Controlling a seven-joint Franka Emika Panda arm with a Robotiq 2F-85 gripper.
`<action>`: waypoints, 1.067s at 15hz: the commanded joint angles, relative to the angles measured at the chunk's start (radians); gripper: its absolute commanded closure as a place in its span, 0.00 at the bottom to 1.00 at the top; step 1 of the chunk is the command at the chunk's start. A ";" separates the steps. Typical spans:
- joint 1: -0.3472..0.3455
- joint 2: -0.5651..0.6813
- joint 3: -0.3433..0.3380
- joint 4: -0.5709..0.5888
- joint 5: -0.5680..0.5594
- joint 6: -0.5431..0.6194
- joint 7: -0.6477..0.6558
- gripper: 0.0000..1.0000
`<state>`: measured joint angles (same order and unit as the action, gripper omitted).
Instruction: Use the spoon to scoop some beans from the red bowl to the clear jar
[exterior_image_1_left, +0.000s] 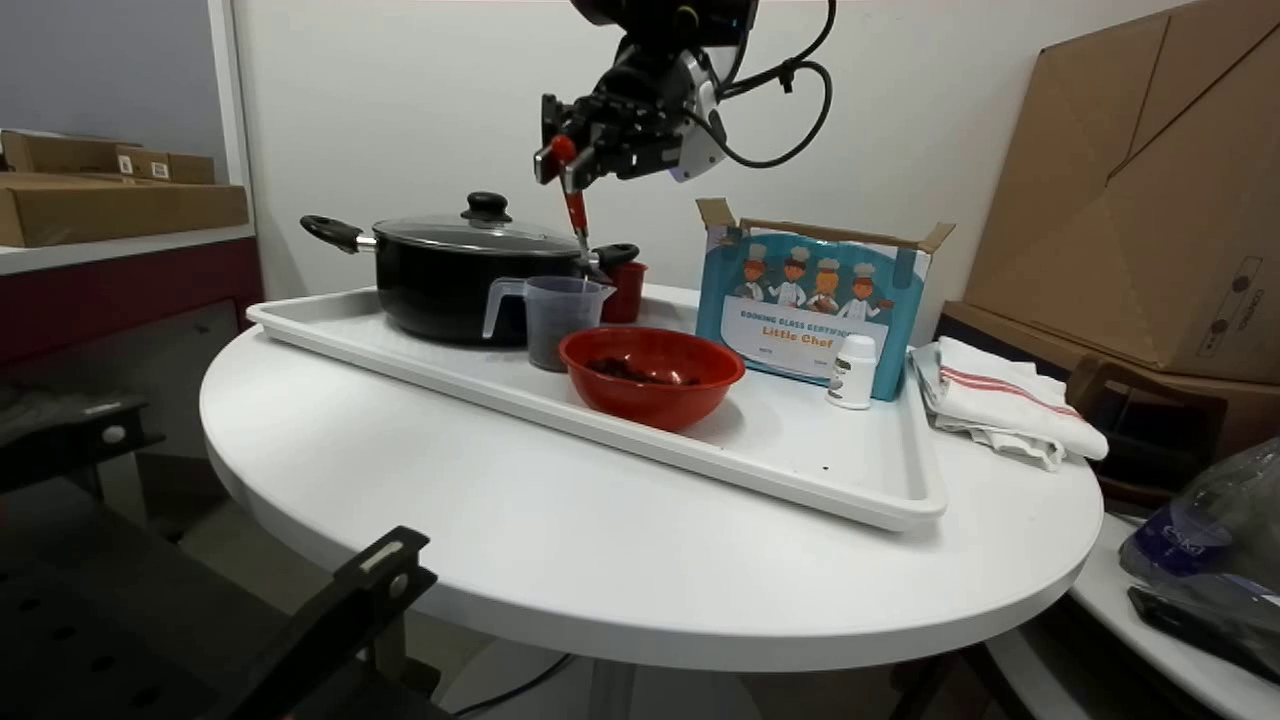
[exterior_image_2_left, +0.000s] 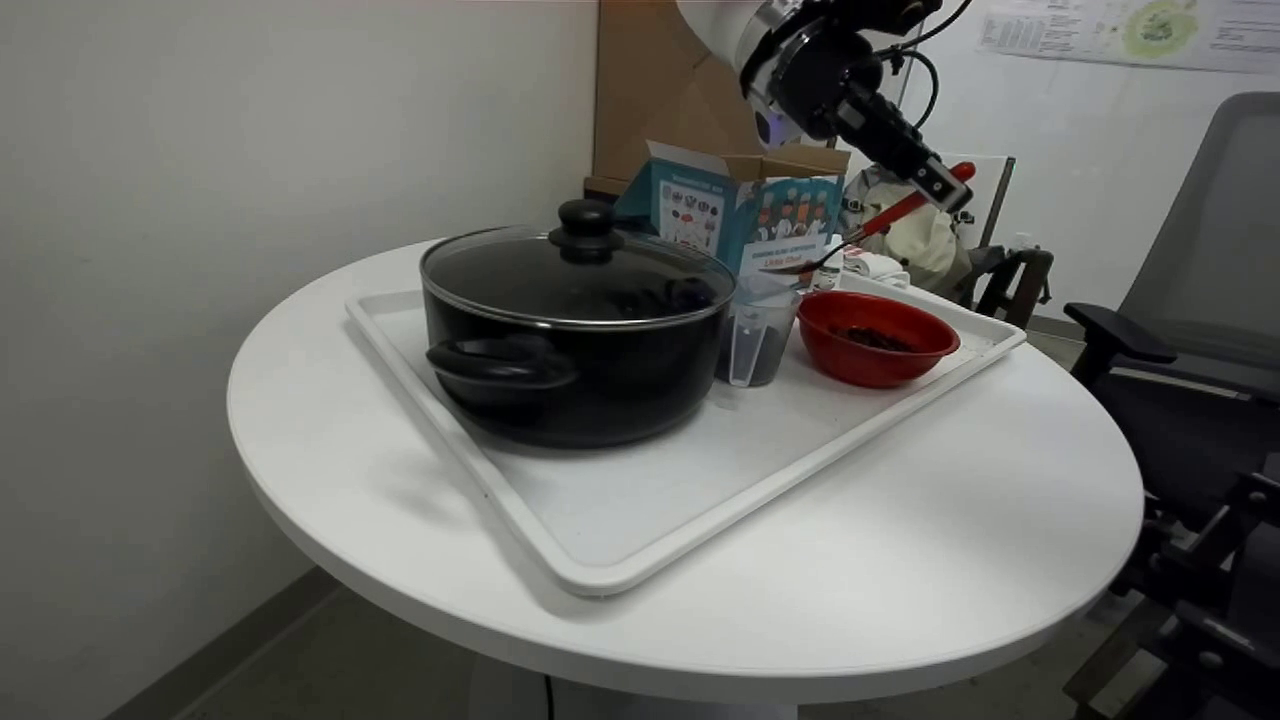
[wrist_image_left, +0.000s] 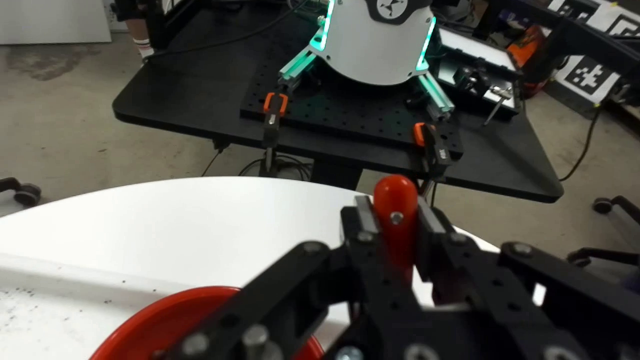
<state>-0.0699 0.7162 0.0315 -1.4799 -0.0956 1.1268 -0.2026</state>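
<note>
My gripper (exterior_image_1_left: 562, 168) is shut on the red-orange handle of the spoon (exterior_image_1_left: 576, 213); the handle also shows between the fingertips (wrist_image_left: 396, 215) in the wrist view. The spoon (exterior_image_2_left: 897, 213) slants down, its dark head close above the mouth of the clear jar (exterior_image_2_left: 757, 345). I cannot tell whether the head holds beans. The clear jar (exterior_image_1_left: 562, 318) has a handle and looks dark in its lower part. The red bowl (exterior_image_1_left: 650, 402) stands beside it, with dark beans (exterior_image_1_left: 632, 371) in the bottom. In the wrist view, the red bowl (wrist_image_left: 145, 325) is partly hidden by my gripper.
A black lidded pot (exterior_image_2_left: 570, 380) stands beside the jar on the white tray (exterior_image_1_left: 480, 382). A dark-red cup (exterior_image_1_left: 627, 292) is behind the jar. A blue box (exterior_image_1_left: 800, 300) and a small white bottle (exterior_image_1_left: 852, 372) stand behind the bowl. A folded towel (exterior_image_1_left: 1010, 400) lies outside the tray.
</note>
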 joint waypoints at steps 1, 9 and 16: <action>0.008 -0.161 0.004 -0.240 -0.059 0.163 -0.033 0.91; -0.019 -0.358 -0.030 -0.531 -0.118 0.404 -0.041 0.91; -0.073 -0.327 -0.101 -0.553 -0.123 0.446 -0.036 0.91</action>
<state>-0.1289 0.3879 -0.0511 -2.0159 -0.2027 1.5492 -0.2228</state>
